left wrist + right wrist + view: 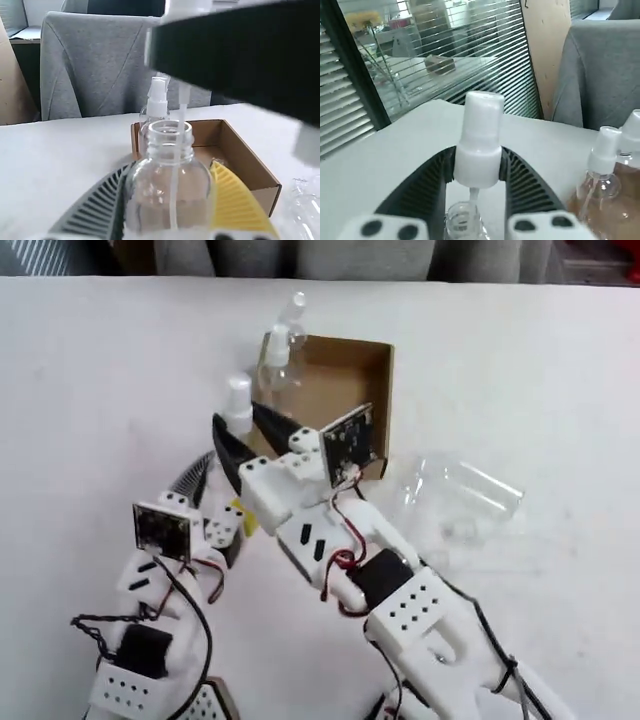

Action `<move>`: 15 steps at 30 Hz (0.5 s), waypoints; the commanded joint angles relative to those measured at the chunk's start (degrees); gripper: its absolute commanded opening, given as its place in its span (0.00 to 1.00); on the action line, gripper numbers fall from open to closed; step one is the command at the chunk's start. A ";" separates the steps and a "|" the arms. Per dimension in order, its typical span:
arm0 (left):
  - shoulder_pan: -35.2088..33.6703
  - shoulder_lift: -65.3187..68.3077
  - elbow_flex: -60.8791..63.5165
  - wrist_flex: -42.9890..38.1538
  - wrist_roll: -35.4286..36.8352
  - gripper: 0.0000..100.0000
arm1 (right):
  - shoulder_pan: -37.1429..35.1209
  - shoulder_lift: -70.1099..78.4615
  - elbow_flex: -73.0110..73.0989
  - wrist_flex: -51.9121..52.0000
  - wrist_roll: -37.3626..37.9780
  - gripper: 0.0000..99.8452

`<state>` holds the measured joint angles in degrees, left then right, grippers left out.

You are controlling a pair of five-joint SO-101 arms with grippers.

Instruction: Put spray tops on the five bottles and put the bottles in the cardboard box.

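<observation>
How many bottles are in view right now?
3. An uncapped bottle sits in the left gripper, below the spray top held by the right gripper. A capped bottle and a second capped bottle stand together in a corner of the cardboard box. Others may be hidden.

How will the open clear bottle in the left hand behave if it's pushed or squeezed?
The open bottle looks empty, so probably light. Its smooth, clear wall could slip or twist in the left hand if the spray top presses down. Being round, it would likely roll if laid down.
</observation>
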<state>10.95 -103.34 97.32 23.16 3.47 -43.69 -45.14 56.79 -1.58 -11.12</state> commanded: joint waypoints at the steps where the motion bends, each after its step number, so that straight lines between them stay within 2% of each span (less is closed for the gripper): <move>1: 0.66 -1.45 -0.35 0.35 0.62 0.02 | -1.63 -1.19 -0.88 0.48 -0.35 0.02; 3: 0.66 -1.45 -0.35 0.35 0.62 0.02 | -2.24 -1.10 -1.23 2.68 -0.35 0.06; 8: 0.66 -1.45 -0.35 0.35 0.53 0.02 | -3.21 -1.10 -3.96 11.74 -0.44 0.24; 15: 0.66 -1.45 -0.35 1.58 0.53 0.02 | -2.95 -3.21 -7.91 14.29 -0.44 0.26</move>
<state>11.03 -103.34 97.32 23.96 3.47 -46.68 -45.49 53.63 11.60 -11.21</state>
